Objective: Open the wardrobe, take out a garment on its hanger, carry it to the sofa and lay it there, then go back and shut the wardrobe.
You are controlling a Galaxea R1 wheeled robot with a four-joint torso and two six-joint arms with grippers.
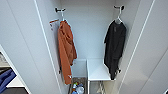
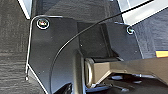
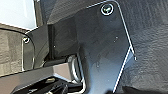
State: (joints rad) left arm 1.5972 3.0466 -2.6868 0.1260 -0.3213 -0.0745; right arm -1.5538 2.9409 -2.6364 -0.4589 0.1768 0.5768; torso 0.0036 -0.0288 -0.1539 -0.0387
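Observation:
The wardrobe (image 1: 87, 30) stands open in front of me, with its white doors swung out to the left (image 1: 22, 45) and the right (image 1: 150, 50). Inside on the right, the black garment (image 1: 115, 47) hangs long and limp from a white hanger (image 1: 119, 18). The hanger's hook sits on a dark peg near the top. Nothing touches the garment.
An orange hooded garment (image 1: 66, 52) hangs on the left side of the wardrobe. A white shelf (image 1: 97, 70) sits low on the right, and a bin of small items (image 1: 78, 87) is on the bottom. A blue shape (image 1: 5, 78) shows beyond the left door. Dark carpet (image 2: 12, 50) lies under both wrists.

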